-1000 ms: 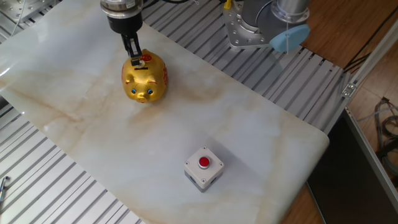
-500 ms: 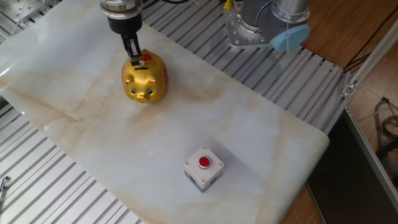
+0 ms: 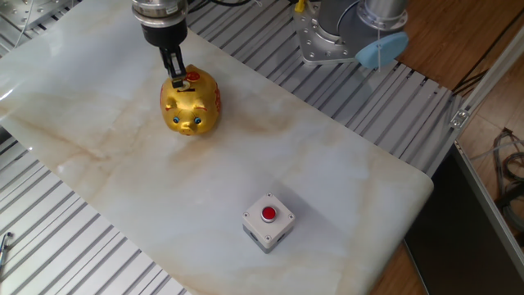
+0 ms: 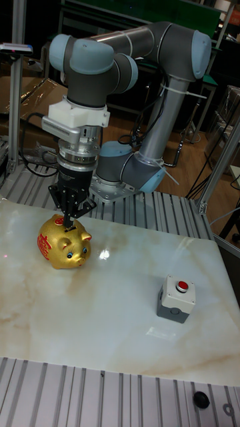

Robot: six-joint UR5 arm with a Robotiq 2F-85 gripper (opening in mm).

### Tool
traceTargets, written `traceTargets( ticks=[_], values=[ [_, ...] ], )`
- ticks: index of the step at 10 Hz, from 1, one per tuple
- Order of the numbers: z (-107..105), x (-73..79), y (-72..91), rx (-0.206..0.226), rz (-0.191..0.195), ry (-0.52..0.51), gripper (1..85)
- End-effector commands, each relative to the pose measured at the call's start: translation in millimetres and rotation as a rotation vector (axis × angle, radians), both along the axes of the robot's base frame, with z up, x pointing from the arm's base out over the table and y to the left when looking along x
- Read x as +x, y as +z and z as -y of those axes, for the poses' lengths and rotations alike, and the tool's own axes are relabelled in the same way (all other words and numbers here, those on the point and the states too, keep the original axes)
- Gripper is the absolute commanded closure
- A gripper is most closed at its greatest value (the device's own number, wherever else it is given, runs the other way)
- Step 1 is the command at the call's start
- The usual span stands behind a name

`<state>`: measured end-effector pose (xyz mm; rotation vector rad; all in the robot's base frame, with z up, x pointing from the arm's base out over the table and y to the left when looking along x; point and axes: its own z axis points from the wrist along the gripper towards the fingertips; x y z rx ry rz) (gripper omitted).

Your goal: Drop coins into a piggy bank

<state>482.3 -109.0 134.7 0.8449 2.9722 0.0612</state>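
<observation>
The gold piggy bank (image 3: 191,102) stands on the marble slab at the back left, snout toward the front; it also shows at the left of the tall fixed view (image 4: 63,241). My gripper (image 3: 178,80) hangs straight down over it, fingertips (image 4: 67,223) touching the pig's back near the top slot. The two fingers are drawn close together. A coin shows at their tips, by the slot; none lies on the slab.
A grey box with a red button (image 3: 268,220) sits at the front right of the slab (image 3: 123,180). The arm's base (image 3: 327,37) is behind on the ribbed aluminium frame. A small dark round thing (image 4: 200,399) lies on the front rail.
</observation>
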Motion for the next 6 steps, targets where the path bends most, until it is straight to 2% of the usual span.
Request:
traceTargets(
  ticks=[1,6],
  values=[
    [-2.0,2.4,-0.6,0.008,0.006,-0.004,84.7],
    [0.3,0.5,-1.9,0.003,-0.002,0.013,84.7]
  ],
)
